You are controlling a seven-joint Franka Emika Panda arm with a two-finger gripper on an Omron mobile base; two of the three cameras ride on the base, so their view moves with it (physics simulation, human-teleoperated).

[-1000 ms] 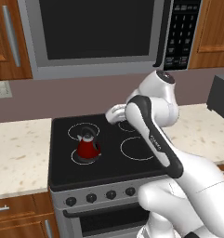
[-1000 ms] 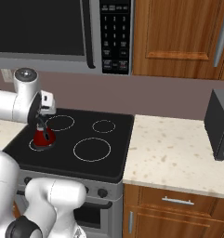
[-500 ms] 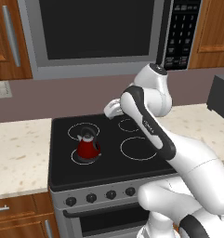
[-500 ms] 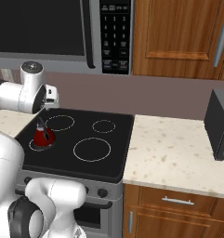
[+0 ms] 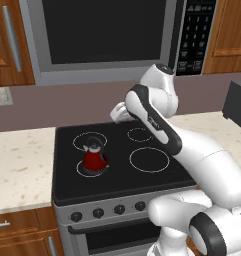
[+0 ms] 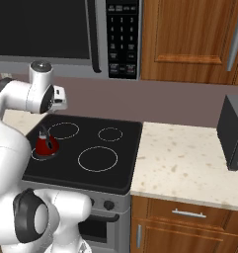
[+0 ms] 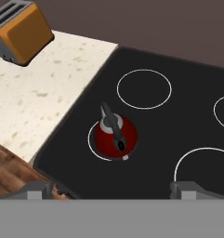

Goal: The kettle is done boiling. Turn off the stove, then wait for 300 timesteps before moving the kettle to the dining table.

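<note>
Kettle [image 7: 114, 135] on front-left burner of stove [image 7: 187, 125], below gripper [image 7: 113, 189]; jaws spread, holding nothing.

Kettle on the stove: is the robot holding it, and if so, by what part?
No, nothing is held. The end effector is open above the stove, and the kettle sits alone on its front-left burner, handle untouched.

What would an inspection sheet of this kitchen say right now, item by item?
Surface: black stove between speckled counters.
Job's things: red kettle upright on the front-left burner ring; knobs along the stove front.
Clutter: toaster on the counter left of the stove.
Gripper: jaws open, raised above the cooktop, holding nothing.
Cables: nothing seen.
Surroundings: microwave overhead, wooden cabinets, dark appliance at right.
</note>
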